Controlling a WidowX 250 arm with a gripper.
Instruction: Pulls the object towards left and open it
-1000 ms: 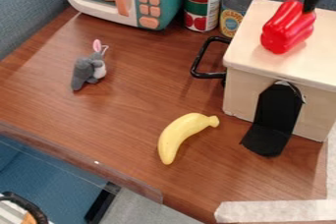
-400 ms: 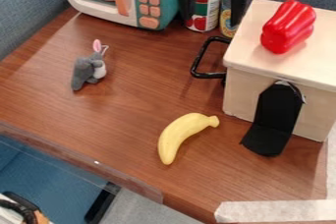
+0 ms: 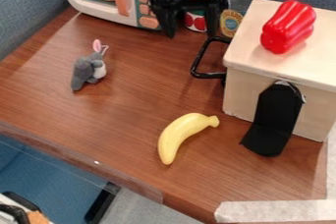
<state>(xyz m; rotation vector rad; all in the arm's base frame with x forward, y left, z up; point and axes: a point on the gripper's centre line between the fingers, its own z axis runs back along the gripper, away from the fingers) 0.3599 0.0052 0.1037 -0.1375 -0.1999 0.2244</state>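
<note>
Gripper (image 3: 191,25): fingers spread wide, nothing held; I have it at the far side of the table (image 3: 125,120), in front of the cans (image 3: 232,20).
Handle (image 3: 199,57): black, on the left face of the wooden box (image 3: 253,66); I judge it the part to pull.
Handle bar: lies nearer than the gripper and slightly right; long axis runs far to near, near end slanting left.
Gripper path: should go nearer and lower, hook the bar, then draw left.
Box: may slide instead of opening.
</note>
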